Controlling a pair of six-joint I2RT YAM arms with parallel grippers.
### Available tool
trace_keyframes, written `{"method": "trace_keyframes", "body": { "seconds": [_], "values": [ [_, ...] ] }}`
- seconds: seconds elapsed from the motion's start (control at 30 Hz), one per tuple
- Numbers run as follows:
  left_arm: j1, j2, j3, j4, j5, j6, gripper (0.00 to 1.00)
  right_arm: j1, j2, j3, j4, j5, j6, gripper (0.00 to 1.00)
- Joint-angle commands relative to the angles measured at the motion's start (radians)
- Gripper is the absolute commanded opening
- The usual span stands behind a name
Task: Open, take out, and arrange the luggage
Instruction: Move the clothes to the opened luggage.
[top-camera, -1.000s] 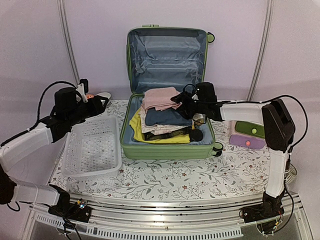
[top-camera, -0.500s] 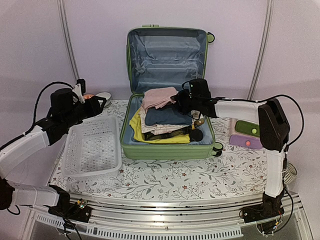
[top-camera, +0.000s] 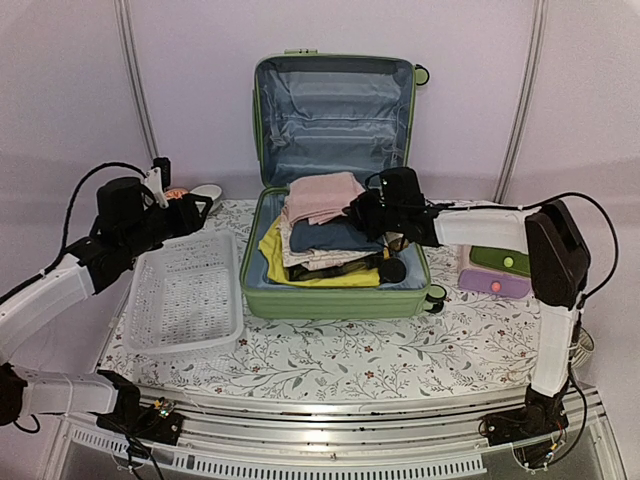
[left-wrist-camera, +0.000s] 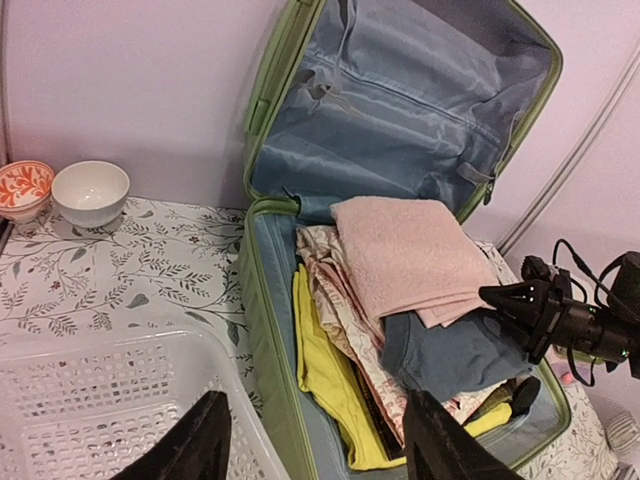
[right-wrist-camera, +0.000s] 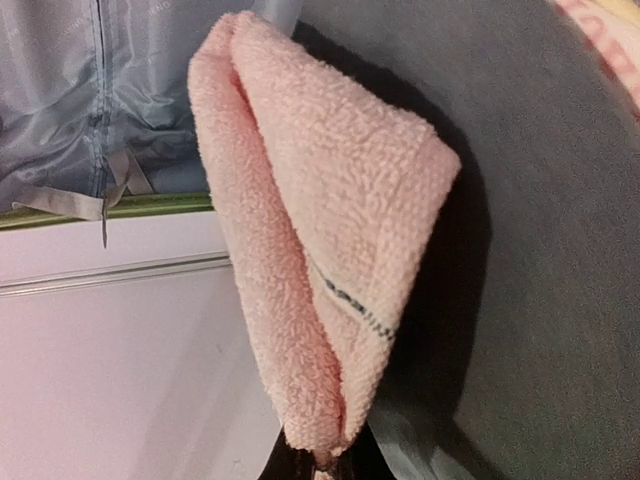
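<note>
Luggage (top-camera: 335, 300) parked on table (top-camera: 350, 355), centred. Clothes (top-camera: 335, 236) stacked inside, towel (top-camera: 322, 197) laid on top. Basket (top-camera: 185, 295) set just left of it, box (top-camera: 493, 283) right, two bowls (left-wrist-camera: 90, 192) tucked behind basket.

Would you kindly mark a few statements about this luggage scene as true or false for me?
1. The luggage lies open with its lid upright against the wall. True.
2. The right hand is shut on a corner of the pink towel. True.
3. The left hand grips the white bowl. False: it is open, holds nothing, and hovers over the white basket.
4. The folded clothes are stacked in the white basket. False: they lie in the luggage.
5. The white bowl stands next to an orange patterned bowl, to the left of the luggage. True.
</note>
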Motion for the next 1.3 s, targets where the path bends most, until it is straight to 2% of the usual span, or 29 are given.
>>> {"method": "trace_keyframes", "body": {
  "seconds": [0.0,0.2,0.3,0.7,0.9,1.07,1.1,1.13,1.2,1.23,1.27],
  "values": [
    [-0.040,0.000,-0.006,0.003,0.039,0.028,0.61,0.038,-0.165,-0.147,0.050,0.005,-0.023,0.03],
    [-0.112,0.025,-0.007,0.028,0.078,0.056,0.61,0.042,-0.373,-0.412,0.112,-0.004,-0.072,0.03],
    [-0.150,0.033,-0.003,0.048,0.092,0.079,0.61,0.043,-0.445,-0.482,0.117,-0.041,-0.132,0.03],
    [-0.246,0.120,0.063,0.114,0.285,0.205,0.61,0.044,-0.620,-0.648,0.153,-0.165,-0.345,0.02],
    [-0.288,0.180,0.107,0.114,0.299,0.239,0.60,0.042,-0.673,-0.709,0.136,-0.226,-0.468,0.02],
    [-0.307,0.226,0.132,0.102,0.302,0.255,0.58,0.023,-0.716,-0.795,0.112,-0.253,-0.500,0.03],
    [-0.312,0.237,0.135,0.100,0.304,0.255,0.58,0.022,-0.712,-0.805,0.109,-0.268,-0.509,0.06],
    [-0.317,0.248,0.137,0.098,0.304,0.252,0.58,0.022,-0.704,-0.812,0.105,-0.287,-0.515,0.13],
    [-0.327,0.269,0.139,0.098,0.301,0.244,0.58,0.021,-0.689,-0.811,0.076,-0.311,-0.538,0.46],
    [-0.333,0.275,0.139,0.100,0.297,0.242,0.58,0.021,-0.693,-0.804,0.026,-0.281,-0.562,0.57],
    [-0.338,0.279,0.138,0.099,0.292,0.241,0.58,0.021,-0.706,-0.797,-0.019,-0.240,-0.578,0.63]
  ]
}}
